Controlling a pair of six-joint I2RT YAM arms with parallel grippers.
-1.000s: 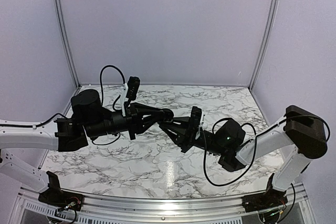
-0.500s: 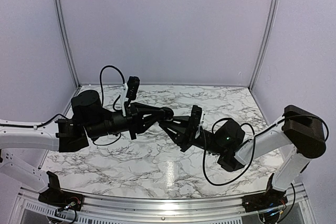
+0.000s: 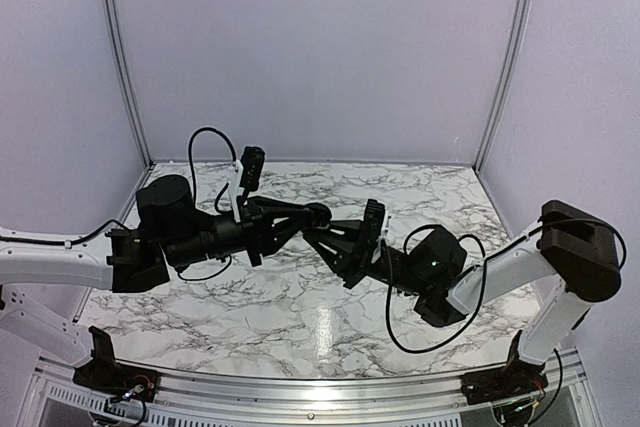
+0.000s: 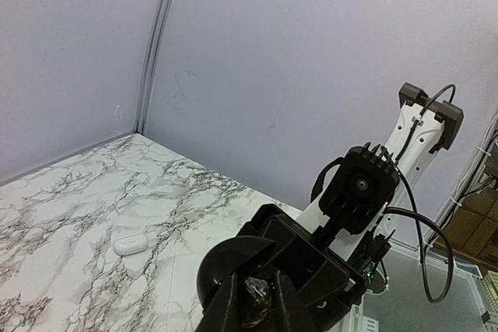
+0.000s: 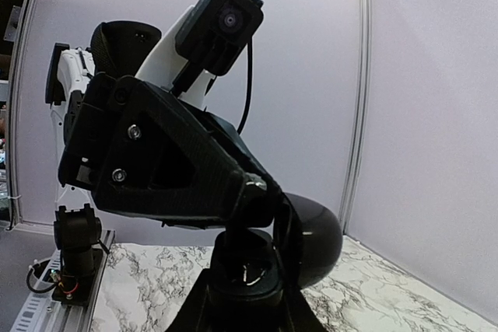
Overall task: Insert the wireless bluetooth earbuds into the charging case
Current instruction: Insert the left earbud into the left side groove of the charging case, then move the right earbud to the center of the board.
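My two grippers meet above the middle of the table. My right gripper [image 3: 314,235] is shut on the base of a black charging case [image 5: 247,266], whose rounded lid [image 5: 313,239] stands open; the lid also shows in the left wrist view [image 4: 229,258]. My left gripper [image 3: 316,217] is opening around a small shiny black earbud [image 4: 257,293] right at the case's open top. In the right wrist view the left gripper [image 5: 261,192] comes in from above and covers the case's opening. The other earbuds are out of view.
A closed white case [image 4: 130,243] lies on the marble table [image 3: 300,317] toward the back. Grey walls enclose the table [image 3: 320,67]. The right arm's wrist and cable [image 4: 362,192] sit close behind the left gripper.
The left gripper has opened slightly. Otherwise both grippers hold the same position.
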